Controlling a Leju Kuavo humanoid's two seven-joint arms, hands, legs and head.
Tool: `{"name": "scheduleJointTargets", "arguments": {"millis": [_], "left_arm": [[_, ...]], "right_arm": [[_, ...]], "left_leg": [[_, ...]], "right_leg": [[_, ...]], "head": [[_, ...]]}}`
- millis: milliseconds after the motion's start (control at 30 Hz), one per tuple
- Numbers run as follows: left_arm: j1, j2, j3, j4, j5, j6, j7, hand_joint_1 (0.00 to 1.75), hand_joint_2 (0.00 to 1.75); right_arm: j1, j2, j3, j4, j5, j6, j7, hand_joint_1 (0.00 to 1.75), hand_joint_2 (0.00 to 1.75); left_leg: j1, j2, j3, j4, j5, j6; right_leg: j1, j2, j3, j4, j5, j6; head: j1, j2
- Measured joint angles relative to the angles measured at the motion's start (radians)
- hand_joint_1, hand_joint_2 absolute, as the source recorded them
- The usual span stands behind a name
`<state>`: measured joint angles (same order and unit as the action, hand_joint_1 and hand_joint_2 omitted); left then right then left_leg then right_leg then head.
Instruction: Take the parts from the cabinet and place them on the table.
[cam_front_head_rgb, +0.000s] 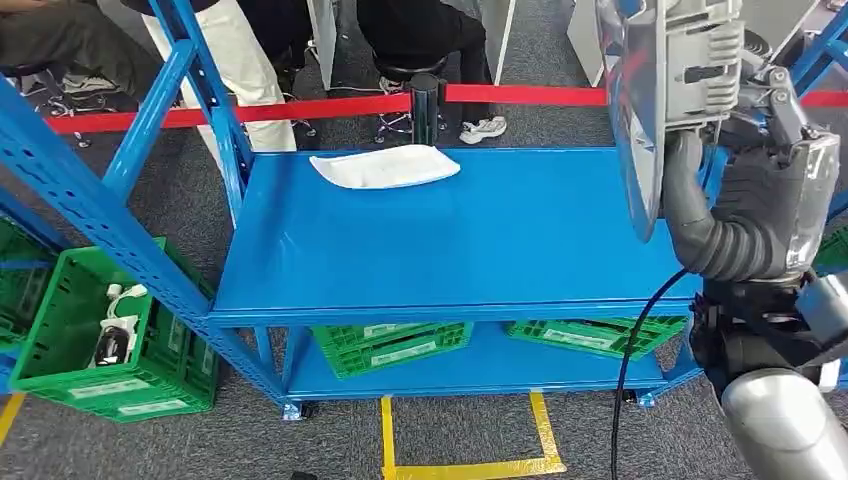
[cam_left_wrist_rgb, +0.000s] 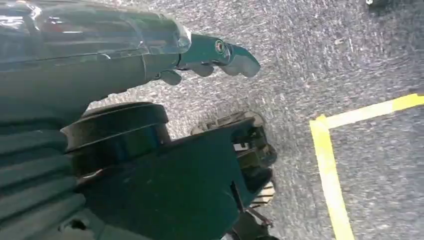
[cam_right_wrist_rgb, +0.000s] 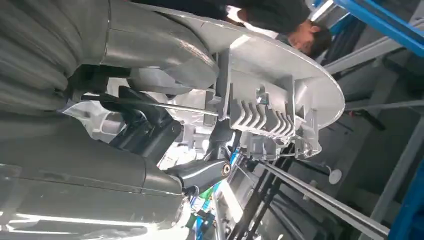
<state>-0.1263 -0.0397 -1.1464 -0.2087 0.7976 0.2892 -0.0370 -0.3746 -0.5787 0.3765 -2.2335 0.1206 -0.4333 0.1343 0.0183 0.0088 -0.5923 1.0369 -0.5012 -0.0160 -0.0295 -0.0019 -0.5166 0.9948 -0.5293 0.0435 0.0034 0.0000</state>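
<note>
Right robot hand (cam_front_head_rgb: 770, 110) raised at the right of the head view, gripping a silver cast part (cam_front_head_rgb: 665, 90) with a broad curved plate and ribbed fins on its back. Part held high on edge, over the right end of the blue table (cam_front_head_rgb: 560, 250) and clear of its top. From the right wrist view, thick grey thumb (cam_right_wrist_rgb: 155, 55) pressed along the curved plate, darker fingers (cam_right_wrist_rgb: 200, 172) wrapped under the ribbed block (cam_right_wrist_rgb: 262, 117).

Left robot hand (cam_left_wrist_rgb: 220, 55) hanging over grey carpet (cam_left_wrist_rgb: 350, 50) near a line of yellow tape (cam_left_wrist_rgb: 330, 165), fingers curled in with nothing in them.

A white flat part (cam_front_head_rgb: 385, 165) lying on the far side of the table, near its back edge. Green crates (cam_front_head_rgb: 400, 345) on the lower shelf beneath, another green crate (cam_front_head_rgb: 100, 340) in the blue rack (cam_front_head_rgb: 90, 200) to the left, holding small white and dark items. Red barrier belt (cam_front_head_rgb: 300, 108) behind the table, with people's legs (cam_front_head_rgb: 240, 70) and stools beyond it.
</note>
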Motion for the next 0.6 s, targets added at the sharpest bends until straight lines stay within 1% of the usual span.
{"name": "scheduleJointTargets", "arguments": {"millis": [133, 233, 300, 433, 600], "left_arm": [[0.0, 0.0, 0.002, 0.0, 0.05, -0.039, -0.056, 0.0, 1.75], [0.0, 0.002, 0.003, 0.0, 0.072, -0.067, -0.097, 0.0, 1.75], [0.0, 0.003, 0.003, 0.0, 0.075, -0.069, -0.102, 0.0, 1.75], [0.0, 0.006, 0.003, 0.0, 0.074, -0.066, -0.094, 0.0, 1.75], [-0.009, 0.009, 0.003, 0.0, 0.066, -0.058, -0.099, 0.0, 1.75]], "right_arm": [[0.011, 0.025, 0.016, 0.005, -0.015, -0.013, -0.048, 1.75, 1.75], [0.004, 0.051, 0.03, 0.018, -0.018, -0.014, -0.066, 1.75, 1.75], [-0.002, 0.062, 0.039, 0.026, -0.018, -0.015, -0.067, 1.75, 1.75], [-0.016, 0.087, 0.06, 0.043, -0.028, -0.019, -0.067, 1.75, 1.75], [-0.035, 0.1, 0.085, 0.063, -0.039, -0.022, -0.064, 1.75, 1.75]], "left_leg": [[0.0, 0.002, -0.001, 0.0, 0.0, 0.0], [0.0, 0.004, 0.0, 0.0, 0.0, 0.0], [0.0, 0.005, 0.0, 0.0, 0.0, 0.0], [0.0, 0.007, 0.0, 0.0, 0.0, 0.0], [0.0, 0.007, 0.0, 0.0, 0.0, 0.0]], "right_leg": [[0.0, 0.0, 0.0, 0.0, 0.0, 0.0], [0.0, 0.0, 0.0, 0.0, 0.0, 0.0], [0.0, 0.0, 0.0, 0.0, 0.0, 0.0], [0.0, 0.002, 0.0, 0.0, 0.0, 0.0], [0.0, 0.002, -0.001, 0.0, 0.0, 0.0]], "head": [[0.0, 0.0], [-0.001, 0.0], [-0.001, 0.0], [-0.001, 0.0], [0.0, 0.0]]}}
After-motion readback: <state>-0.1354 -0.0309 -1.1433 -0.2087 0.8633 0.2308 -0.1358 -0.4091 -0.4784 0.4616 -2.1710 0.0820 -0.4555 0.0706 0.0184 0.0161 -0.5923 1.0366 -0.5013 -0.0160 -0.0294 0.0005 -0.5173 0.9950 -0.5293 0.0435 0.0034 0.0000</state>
